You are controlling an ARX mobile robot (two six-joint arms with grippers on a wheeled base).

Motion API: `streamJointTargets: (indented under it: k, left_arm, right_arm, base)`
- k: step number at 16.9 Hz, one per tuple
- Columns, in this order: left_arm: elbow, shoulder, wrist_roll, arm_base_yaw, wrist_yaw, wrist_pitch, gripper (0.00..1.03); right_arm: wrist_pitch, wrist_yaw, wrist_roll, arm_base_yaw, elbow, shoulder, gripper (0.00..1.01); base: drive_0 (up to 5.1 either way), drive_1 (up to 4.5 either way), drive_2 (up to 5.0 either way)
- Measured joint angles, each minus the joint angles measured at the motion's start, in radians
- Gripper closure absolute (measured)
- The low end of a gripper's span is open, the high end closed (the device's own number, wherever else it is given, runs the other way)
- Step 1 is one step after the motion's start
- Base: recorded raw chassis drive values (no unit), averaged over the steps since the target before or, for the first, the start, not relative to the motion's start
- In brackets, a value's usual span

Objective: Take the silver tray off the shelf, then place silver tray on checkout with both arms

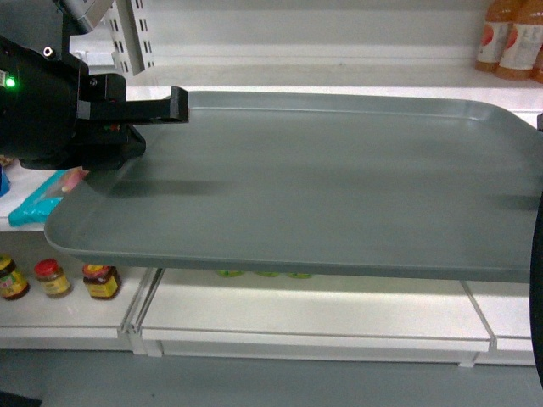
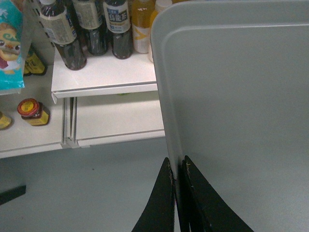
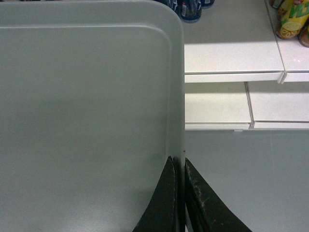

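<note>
While both claws pinch the silver tray (image 1: 322, 186) by its edges, left claw (image 2: 177, 169) and right claw (image 3: 179, 166), bottles (image 2: 91, 29) and jars (image 1: 55, 278) stand on shelves (image 2: 104, 79) behind.

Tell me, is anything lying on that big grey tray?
No, the silver tray is bare across its whole surface, showing only dull shadows.

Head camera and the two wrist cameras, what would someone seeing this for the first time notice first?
The silver tray fills most of the head view, held level in front of the white shelf rather than resting on it. The left gripper is clamped on its left rim and the right gripper on its right rim, each with one finger above and one below. Bottles and small jars stand on the shelves behind.
</note>
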Motion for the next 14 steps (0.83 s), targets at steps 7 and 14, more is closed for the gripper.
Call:
streamJointTargets:
  k: [7, 14]
  left_arm:
    - [0.001, -0.002, 0.0, -0.001, 0.0, -0.002, 1.0]
    - [0.002, 0.0, 0.0, 0.0, 0.0, -0.001, 1.0]
  right_arm:
    - [-0.002, 0.0, 0.0, -0.001, 0.0, 0.002, 0.98]
    - [0.003, 0.0, 0.0, -0.001, 0.0, 0.006, 0.98]
  base:
    - [0.1, -4.17, 4.3]
    - [0.1, -4.16, 4.3]
